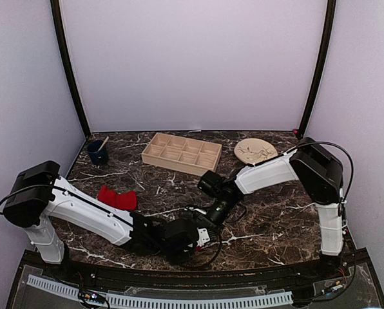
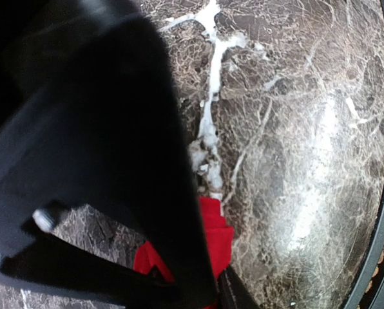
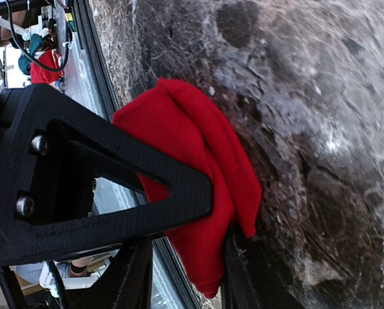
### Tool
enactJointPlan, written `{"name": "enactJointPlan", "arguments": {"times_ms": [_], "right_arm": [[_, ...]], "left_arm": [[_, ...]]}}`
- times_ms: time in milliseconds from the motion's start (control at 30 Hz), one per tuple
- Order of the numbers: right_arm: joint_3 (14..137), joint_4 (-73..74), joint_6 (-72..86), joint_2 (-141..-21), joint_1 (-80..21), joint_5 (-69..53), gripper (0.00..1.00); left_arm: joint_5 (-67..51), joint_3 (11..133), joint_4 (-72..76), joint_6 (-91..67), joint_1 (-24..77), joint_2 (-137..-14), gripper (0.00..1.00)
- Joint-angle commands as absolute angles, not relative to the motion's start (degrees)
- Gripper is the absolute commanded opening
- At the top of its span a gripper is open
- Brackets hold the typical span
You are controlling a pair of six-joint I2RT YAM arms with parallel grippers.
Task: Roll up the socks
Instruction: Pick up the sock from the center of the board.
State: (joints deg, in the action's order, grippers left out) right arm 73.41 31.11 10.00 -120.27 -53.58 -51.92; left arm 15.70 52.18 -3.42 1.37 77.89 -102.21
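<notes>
**Q:** What is the setting?
**A:** A dark marble bench (image 1: 276, 212) veined in white, enclosed by pale lilac walls (image 1: 192, 58).

**Q:** Reading from the left, what lies on it?
**A:** In the far left corner stands a blue cup (image 1: 98, 153) with a stick (image 1: 104, 143) in it. Nearer the front, just beside the left arm (image 1: 82, 209), a loose red sock (image 1: 117, 197) lies crumpled on the bench, touched by neither gripper. At the back centre is a wooden compartment tray (image 1: 182, 153). To its right is a round wooden disc (image 1: 256, 151).

**Q:** Where are the grippers?
**A:** They meet low over the bench, at the centre near its front edge. The left gripper (image 1: 191, 237) reaches in from the left and the right gripper (image 1: 212, 217) from the right.

**Q:** And their state?
**A:** In the right wrist view, the right gripper is partly open and opening around a second red sock (image 3: 198, 129) that is folded over on itself. In the left wrist view, one black finger fills the foreground and the same sock shows just past its edge. Whether the left gripper is closed on it cannot be told.
</notes>
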Motion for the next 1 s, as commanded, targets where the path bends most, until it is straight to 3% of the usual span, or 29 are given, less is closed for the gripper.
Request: {"name": "enactJointPlan", "arguments": {"times_ms": [0,667,967], "right_arm": [[70.5,26.8,12.3,-119.7,-52.6,-47.1,0.37],[60.1,17.0,21.4,-112.9,-47.4,-39.6,0.44],[55.3,13.5,25.2,-107.8,-46.6,-34.6,0.45]], "left_arm": [[4.2,50.2,-13.5,0.2,76.1,-107.9,0.26],[-11.1,55.3,-21.0,2.2,70.0,-111.4,0.21],[-13.9,55.8,-21.6,2.2,68.4,-112.1,0.13]]}}
